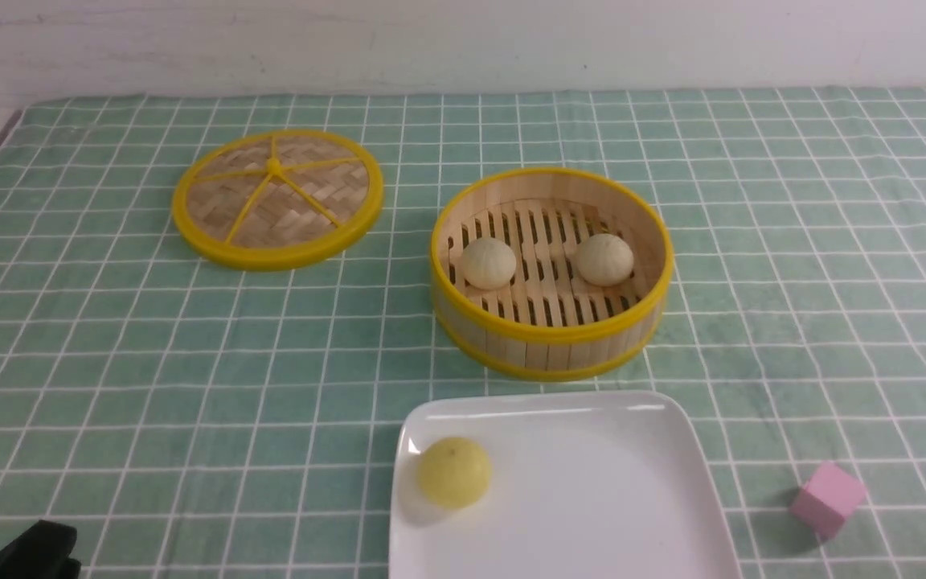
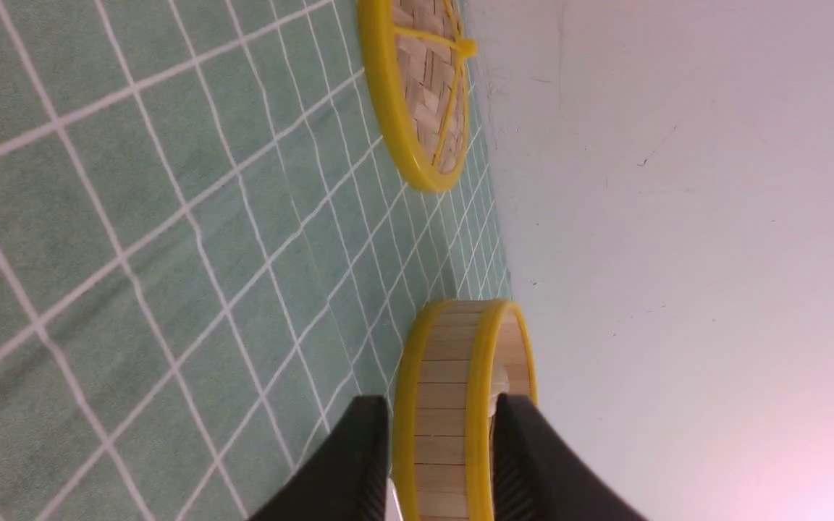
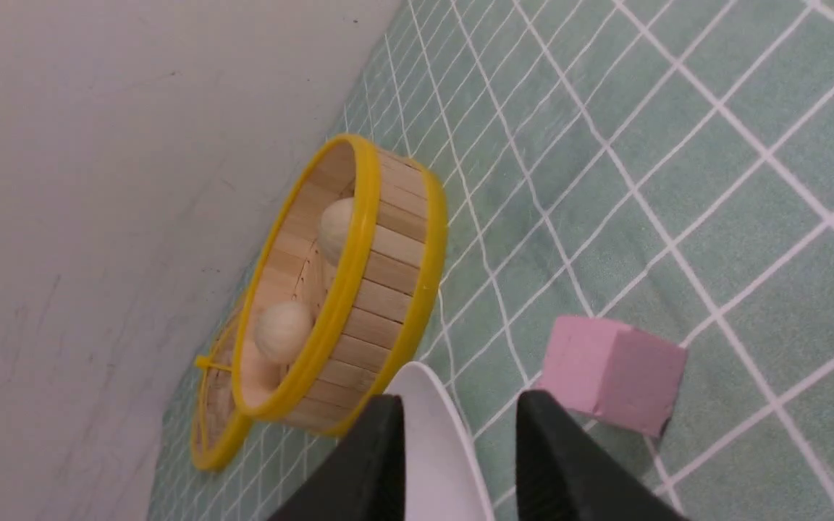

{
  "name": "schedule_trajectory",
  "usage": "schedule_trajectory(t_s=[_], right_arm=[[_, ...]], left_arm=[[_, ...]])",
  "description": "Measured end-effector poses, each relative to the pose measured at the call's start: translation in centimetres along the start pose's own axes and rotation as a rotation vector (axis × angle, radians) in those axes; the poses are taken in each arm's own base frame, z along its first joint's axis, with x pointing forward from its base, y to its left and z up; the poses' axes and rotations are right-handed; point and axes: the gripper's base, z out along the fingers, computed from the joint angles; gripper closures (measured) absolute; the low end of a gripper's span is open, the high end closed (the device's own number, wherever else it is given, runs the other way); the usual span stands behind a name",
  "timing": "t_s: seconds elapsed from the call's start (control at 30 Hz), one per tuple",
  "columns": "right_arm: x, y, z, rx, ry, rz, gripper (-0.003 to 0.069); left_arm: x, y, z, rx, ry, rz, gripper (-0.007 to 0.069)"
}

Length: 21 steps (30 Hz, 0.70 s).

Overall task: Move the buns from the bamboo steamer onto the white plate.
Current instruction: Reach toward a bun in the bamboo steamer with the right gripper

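Now moving with left gripper [image 2: 440,409] and right gripper [image 3: 460,405] partly spread, gripping nothing. Yet to lift buns [image 1: 489,263] off steamer [image 1: 551,347] floor onto plate [image 1: 592,498]. Risk of clipping steamer wall, knocking bun aside.

Bench cloth [image 1: 109,338]: sea-green, white grid lines. Round bamboo steamer [image 1: 551,342]: pale wood slats, yellow rims top and bottom. Two round dough buns [image 1: 489,263] [image 1: 604,259]: cream-beige. Flat round woven lid [image 1: 278,201]: tan herringbone weave, yellow rim and spokes. Glossy square plate [image 1: 592,498]: white. Smooth ball [image 1: 454,472]: lemon yellow. Small cube [image 1: 827,497]: pink. Wall [image 1: 463,40]: off-white. Fingers [image 2: 348,470] [image 3: 569,463] on both arms: black.
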Motion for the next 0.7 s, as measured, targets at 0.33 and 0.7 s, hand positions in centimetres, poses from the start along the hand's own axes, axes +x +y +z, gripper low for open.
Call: schedule_trajectory(t_s=[0.33,0.7], right_arm=[[-3.8,7.9,-2.6,-0.111,-0.092,-0.407,0.0619],[-6.4,12.7,5.4,0.280,0.818,-0.631,0.0654]], left_arm=[[-0.7,-5.0,-1.7,0.105,-0.034,0.335,0.0557],[-0.3,-8.6,1.5,-0.517,0.588,0.678,0.0623]])
